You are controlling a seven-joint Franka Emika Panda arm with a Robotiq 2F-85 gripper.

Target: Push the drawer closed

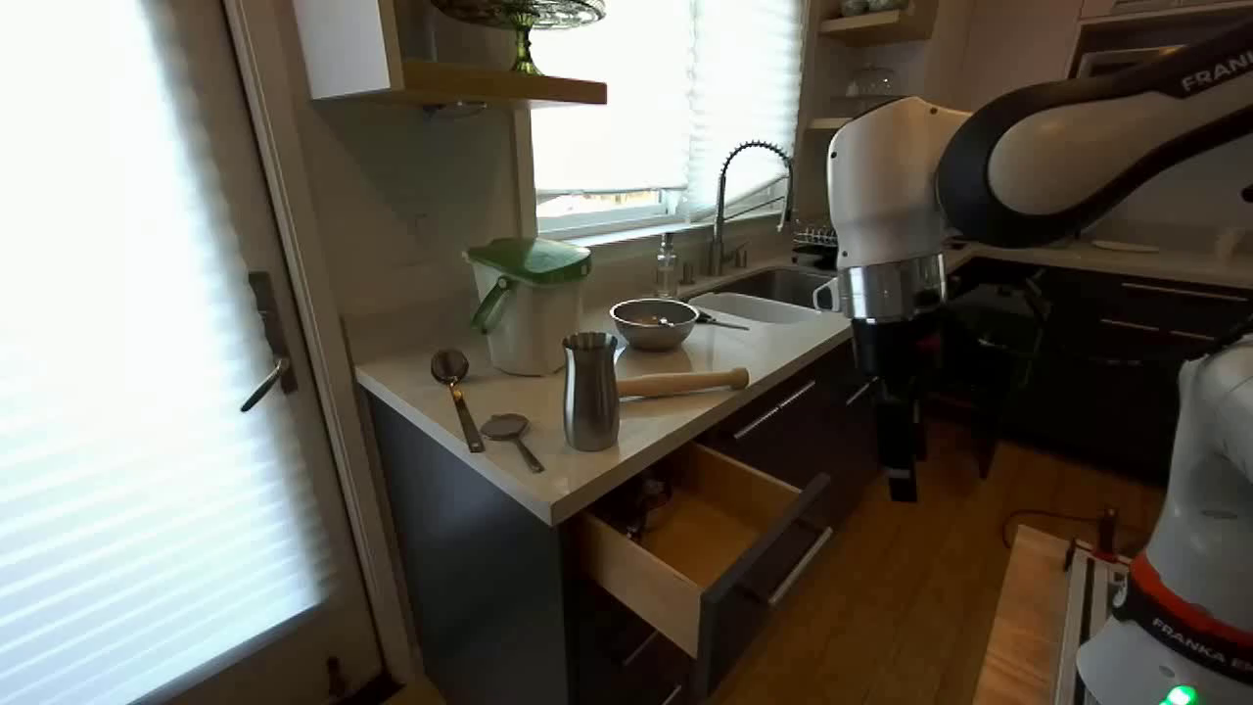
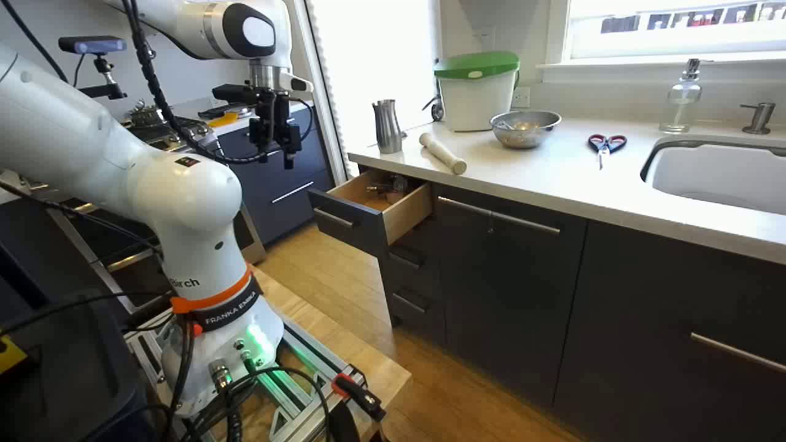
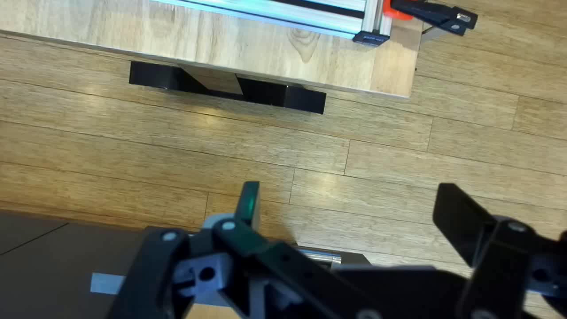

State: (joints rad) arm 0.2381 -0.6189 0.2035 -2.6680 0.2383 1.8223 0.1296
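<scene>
The drawer [image 2: 359,232] stands pulled well out from under the end of the white surface [image 2: 534,172], with some loose items [image 2: 398,183] inside its light wooden box. The push seems not yet begun, as nothing touches the front panel. To do it well, bring the gripper [image 3: 347,206] down before that panel, about level with the bar handle [image 2: 333,217]. Its fingers [image 3: 460,221] are spread wide with nothing between them; bringing them together first would give a firmer pushing face and less chance of snagging the bar. Press near the middle of the drawer's width and straight inward, without bearing down, and ease off as the panel comes flush with the cabinet [image 2: 503,294]. A metal cup [image 2: 388,127] stands on the surface above the drawer, near the edge, so keep the wrist clear of it.

The arm [image 2: 190,196], mounted on a wooden stand [image 3: 248,48] across the floor [image 3: 376,168] from the drawer, reaches out high and bends at the wrist; the gripper hangs fingers-down in front of the drawer, apparently higher than its handle.
</scene>
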